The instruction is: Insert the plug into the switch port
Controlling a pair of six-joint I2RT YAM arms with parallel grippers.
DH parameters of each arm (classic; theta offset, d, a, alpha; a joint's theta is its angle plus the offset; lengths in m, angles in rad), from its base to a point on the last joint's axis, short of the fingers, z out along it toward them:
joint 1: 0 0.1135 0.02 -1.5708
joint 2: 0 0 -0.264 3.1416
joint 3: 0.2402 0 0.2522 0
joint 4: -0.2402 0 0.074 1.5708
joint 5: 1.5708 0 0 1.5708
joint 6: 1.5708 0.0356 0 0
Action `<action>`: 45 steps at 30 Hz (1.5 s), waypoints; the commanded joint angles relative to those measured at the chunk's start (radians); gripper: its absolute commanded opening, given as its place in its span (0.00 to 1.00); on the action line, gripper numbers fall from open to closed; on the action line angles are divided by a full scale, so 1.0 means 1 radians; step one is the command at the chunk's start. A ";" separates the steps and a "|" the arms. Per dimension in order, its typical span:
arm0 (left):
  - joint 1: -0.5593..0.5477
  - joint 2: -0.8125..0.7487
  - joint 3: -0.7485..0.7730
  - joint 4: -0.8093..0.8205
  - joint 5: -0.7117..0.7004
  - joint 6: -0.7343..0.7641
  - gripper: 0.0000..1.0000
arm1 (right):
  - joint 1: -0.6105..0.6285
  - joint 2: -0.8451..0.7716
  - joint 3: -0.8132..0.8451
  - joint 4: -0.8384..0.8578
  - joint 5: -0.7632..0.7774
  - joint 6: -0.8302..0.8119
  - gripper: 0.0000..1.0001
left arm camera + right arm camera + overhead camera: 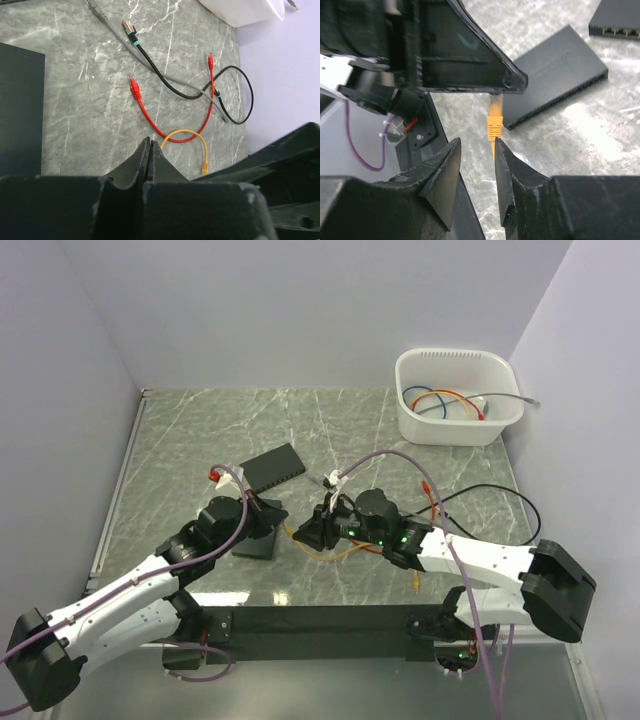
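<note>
The yellow plug (495, 122) hangs just past my right gripper (476, 142), which is open, with the cable running down behind its right finger. The plug's front end is hidden under a finger (470, 55) of my left gripper; whether that finger touches it I cannot tell. A black switch (560, 77) lies flat right behind the plug. My left gripper (150, 141) is shut, and the yellow cable (187, 132) comes out from behind its tips. In the top view both grippers, left (270, 512) and right (305, 530), meet by the near switch (255, 542).
A second black switch (272, 468) lies further back, its ports showing (617, 22). Red (150, 117), black (165, 75) and grey (190, 90) cables lie loose on the marble. The yellow cable's other plug (204, 169) rests near them. A white bin (458, 395) with cables stands at the back right.
</note>
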 commanded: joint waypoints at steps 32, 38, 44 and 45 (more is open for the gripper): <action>-0.018 -0.037 0.037 0.000 -0.018 -0.008 0.00 | 0.005 0.160 0.078 0.094 -0.030 0.019 0.35; -0.021 -0.041 0.038 -0.005 -0.024 -0.008 0.01 | 0.005 0.174 0.080 0.097 -0.034 0.022 0.35; -0.025 -0.040 0.037 -0.005 -0.024 -0.009 0.00 | 0.007 0.166 0.069 0.103 -0.030 0.025 0.31; -0.025 -0.041 0.035 -0.003 -0.025 -0.009 0.00 | 0.007 0.168 0.069 0.109 -0.031 0.027 0.26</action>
